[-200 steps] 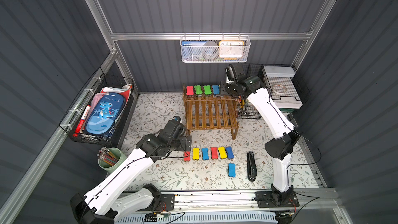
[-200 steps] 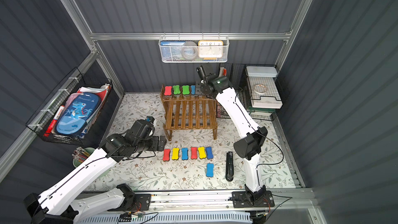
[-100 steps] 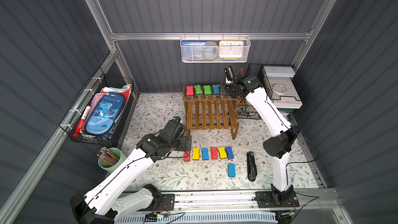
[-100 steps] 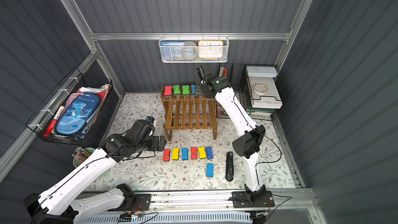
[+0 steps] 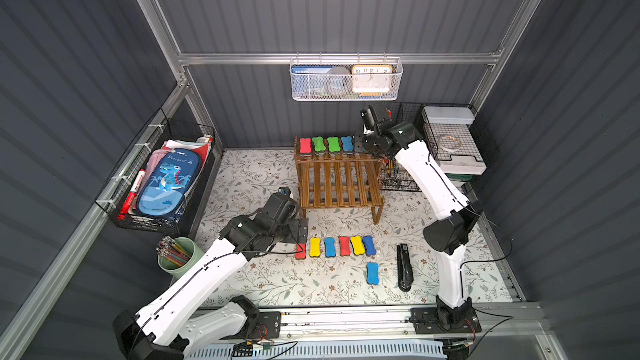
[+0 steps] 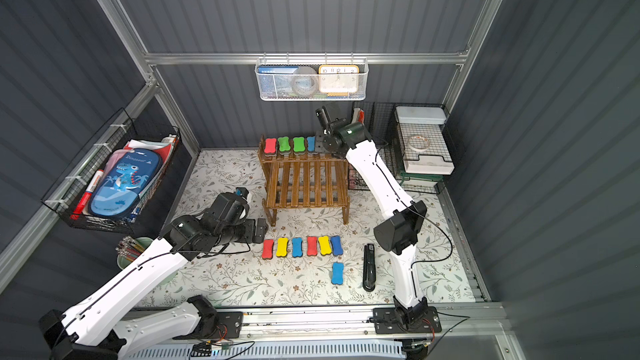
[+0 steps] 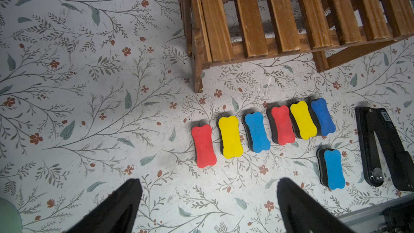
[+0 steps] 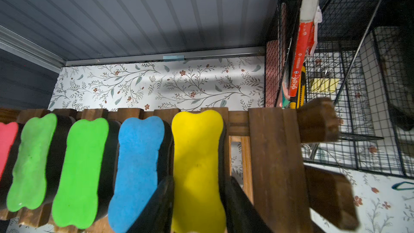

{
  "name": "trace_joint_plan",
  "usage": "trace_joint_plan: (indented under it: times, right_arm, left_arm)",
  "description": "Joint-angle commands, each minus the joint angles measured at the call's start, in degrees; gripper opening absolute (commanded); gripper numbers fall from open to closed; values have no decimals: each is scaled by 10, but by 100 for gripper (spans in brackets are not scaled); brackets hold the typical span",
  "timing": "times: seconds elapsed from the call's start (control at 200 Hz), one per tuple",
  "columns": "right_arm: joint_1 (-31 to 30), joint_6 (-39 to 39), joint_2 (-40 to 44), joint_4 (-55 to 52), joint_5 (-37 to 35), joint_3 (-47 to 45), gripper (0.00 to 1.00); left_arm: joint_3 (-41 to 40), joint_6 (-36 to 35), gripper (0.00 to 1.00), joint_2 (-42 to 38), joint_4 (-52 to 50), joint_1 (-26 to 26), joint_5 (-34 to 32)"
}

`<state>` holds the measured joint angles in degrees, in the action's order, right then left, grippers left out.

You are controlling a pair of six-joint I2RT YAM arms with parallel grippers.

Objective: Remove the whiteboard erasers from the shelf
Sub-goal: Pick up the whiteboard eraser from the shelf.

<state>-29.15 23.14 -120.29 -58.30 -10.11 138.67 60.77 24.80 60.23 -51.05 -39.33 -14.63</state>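
The wooden shelf stands at the back of the floral mat. On its top tier lie a red, two green and a blue eraser. My right gripper covers the tier's right end in both top views. In the right wrist view my right gripper is shut on a yellow eraser, a finger pressed on each side, and the eraser still rests on the slats. Several erasers lie in a row on the mat, plus one blue eraser. My left gripper hovers open beside the row's red eraser.
A black stapler lies right of the loose blue eraser. A black wire rack stands close to the shelf's right side, another wire basket hangs on the left wall, and a white mesh basket hangs above. A green pencil cup sits by my left arm.
The right gripper's jaws have narrowed onto the yellow eraser, and that arm has shifted slightly towards the shelf's top tier. The left arm has not moved.
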Motion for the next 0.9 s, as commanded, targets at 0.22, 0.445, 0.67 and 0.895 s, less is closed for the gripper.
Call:
trace_joint_plan:
  times: [0.22, 0.445, 0.67, 0.895]
  right_arm:
    - [3, -6, 36, 11, -4, -10, 17]
    - [4, 6, 73, 27, 8, -43, 12]
    - [3, 14, 133, 108, 28, -145, 0]
    - [3, 26, 205, 179, 45, -234, 0]
  left_arm:
    - [3, -2, 99, -1, -15, 3, -6]
    - [5, 0, 99, 1, -11, 3, -4]
    - [7, 0, 99, 2, -11, 3, -4]
    - [8, 1, 99, -3, -14, 3, -8]
